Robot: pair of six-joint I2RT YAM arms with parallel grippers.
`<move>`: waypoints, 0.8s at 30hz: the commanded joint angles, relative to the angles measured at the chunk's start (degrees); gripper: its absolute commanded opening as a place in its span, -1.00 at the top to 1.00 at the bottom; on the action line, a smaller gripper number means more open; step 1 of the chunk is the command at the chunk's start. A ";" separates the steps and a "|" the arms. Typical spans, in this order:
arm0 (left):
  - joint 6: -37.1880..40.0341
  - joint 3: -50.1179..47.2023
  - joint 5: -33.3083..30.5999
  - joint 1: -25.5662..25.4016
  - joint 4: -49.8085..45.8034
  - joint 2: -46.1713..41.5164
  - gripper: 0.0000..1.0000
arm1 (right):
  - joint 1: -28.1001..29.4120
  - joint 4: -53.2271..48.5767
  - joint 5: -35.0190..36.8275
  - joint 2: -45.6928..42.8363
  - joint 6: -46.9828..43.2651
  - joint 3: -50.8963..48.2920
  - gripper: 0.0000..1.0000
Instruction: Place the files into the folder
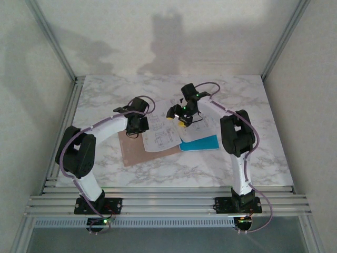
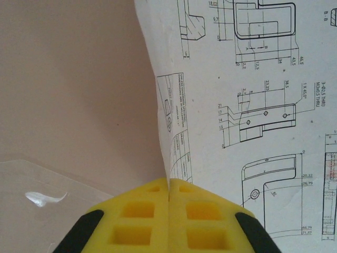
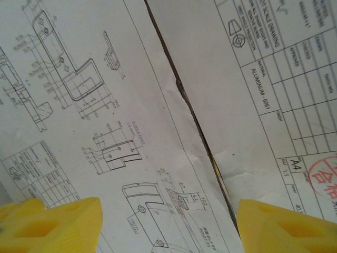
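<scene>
- Files (image 1: 160, 137): drawings overlapping right edge of folder (image 1: 134, 153); blue sheet beyond.
- Left gripper (image 2: 168, 192): closed, apparently pinching a sheet's edge over folder.
- Right gripper (image 3: 168, 226): jaws apart, empty, right of folder.
- Step, judged: gathering sheets onto folder; next calls for a steady drag.

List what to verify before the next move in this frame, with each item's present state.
1. Left tool shut at the edge of the files: ok.
2. Left tool actually pinching paper: cannot tell.
3. Right tool open over the files: ok.
4. Files inside the folder: not ok, they lie on top.
5. Blue sheet on the folder: not ok, it lies off to its right.
6. Folder opened: cannot tell.
</scene>
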 commanded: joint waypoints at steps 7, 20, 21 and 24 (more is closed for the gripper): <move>0.37 -0.42 -0.62 0.43 0.47 1.08 1.00 | 1.19 -2.27 -1.45 3.81 -1.34 2.60 -0.38; 0.06 -0.23 -0.01 0.43 0.97 2.24 1.00 | 1.42 -1.61 -5.58 2.96 -1.06 3.00 -0.33; 0.00 -0.29 0.08 0.39 1.06 2.31 1.00 | 1.48 -1.57 -5.93 2.39 -0.90 2.90 -0.32; -0.07 -0.41 0.16 0.41 1.23 2.54 1.00 | 1.57 -1.16 -6.97 0.65 -0.46 2.15 -0.28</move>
